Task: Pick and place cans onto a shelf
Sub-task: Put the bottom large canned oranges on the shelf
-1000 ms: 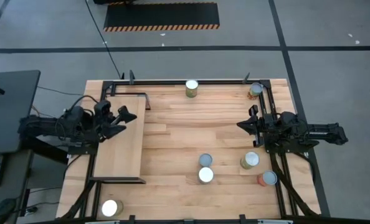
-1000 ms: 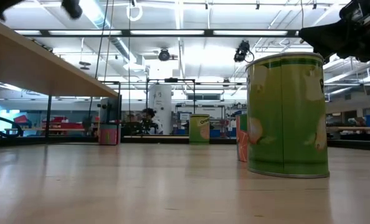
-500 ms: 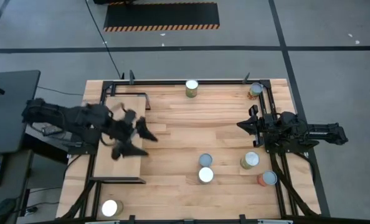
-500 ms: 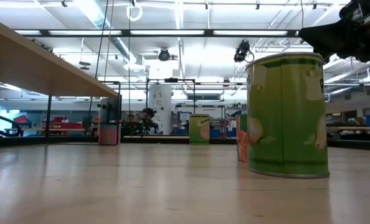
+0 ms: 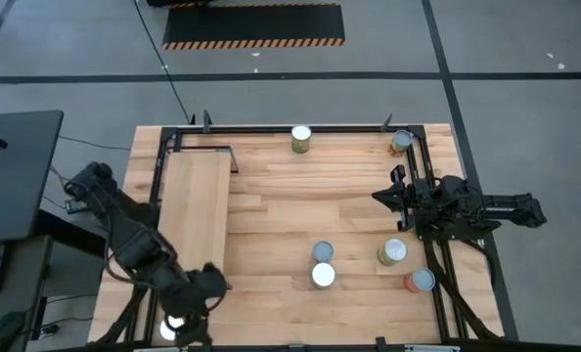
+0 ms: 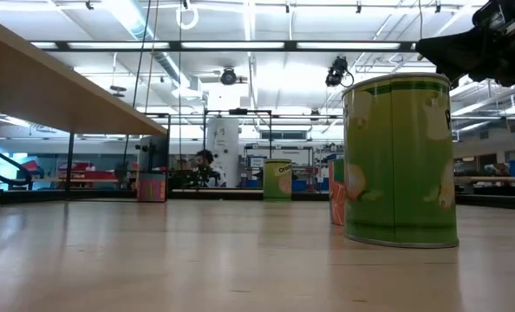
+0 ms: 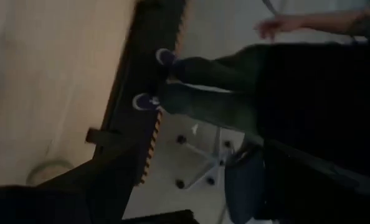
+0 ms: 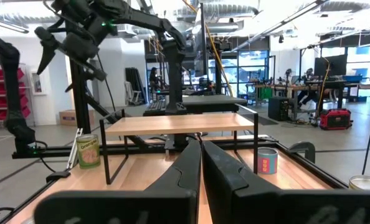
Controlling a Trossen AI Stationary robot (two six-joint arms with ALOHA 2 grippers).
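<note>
Several cans stand upright on the table: one at the far edge (image 5: 301, 138), one at the far right (image 5: 400, 143), two in the middle (image 5: 322, 252) (image 5: 323, 275), and two near right (image 5: 392, 253) (image 5: 420, 282). Another can (image 5: 171, 325) stands at the near left corner, partly hidden by my left gripper (image 5: 191, 298), which hovers open above it, holding nothing. The shelf (image 5: 193, 215) stands on the table's left side on its black frame. My right gripper (image 8: 201, 155) waits shut at the right side (image 5: 380, 196).
In the low view a green can (image 6: 400, 160) fills the near right, with an orange-red one (image 6: 335, 192) behind it. Black rails (image 5: 437, 244) run along the table's right side. Beyond the near left edge a person's legs (image 7: 203, 93) and a wheeled chair (image 7: 216, 168) show.
My left arm has swung from above the shelf's far end toward the table's near edge, ending over the near left corner can. The gripper has turned and tipped as it went, and its fingers have stayed apart. No can has moved.
</note>
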